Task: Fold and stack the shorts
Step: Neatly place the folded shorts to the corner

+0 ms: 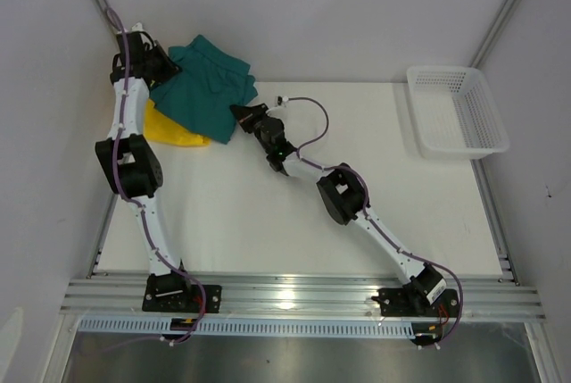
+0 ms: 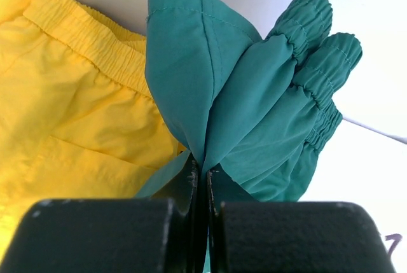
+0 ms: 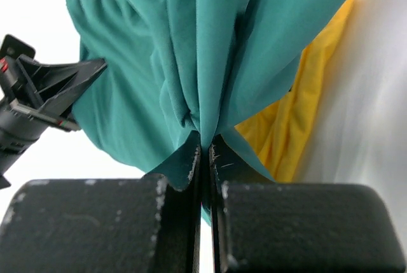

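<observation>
Open tabletop (image 1: 366, 133) between shorts (image 1: 207, 95) and basket (image 1: 459, 115)

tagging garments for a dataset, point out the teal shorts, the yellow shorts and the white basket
teal shorts (image 1: 210, 88): top external view, middle of the bunched fabric
yellow shorts (image 2: 76, 139): left wrist view, flat panel below the elastic waistband
white basket (image 1: 457, 113): top external view, bare mesh floor

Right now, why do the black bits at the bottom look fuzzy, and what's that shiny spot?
Left wrist view: the left hand is very close to the lens, so it blurs while the teal shorts look sharp. Right wrist view: same for the right hand, with the table washed out white. Top view: light glare on the metal rail.
</observation>
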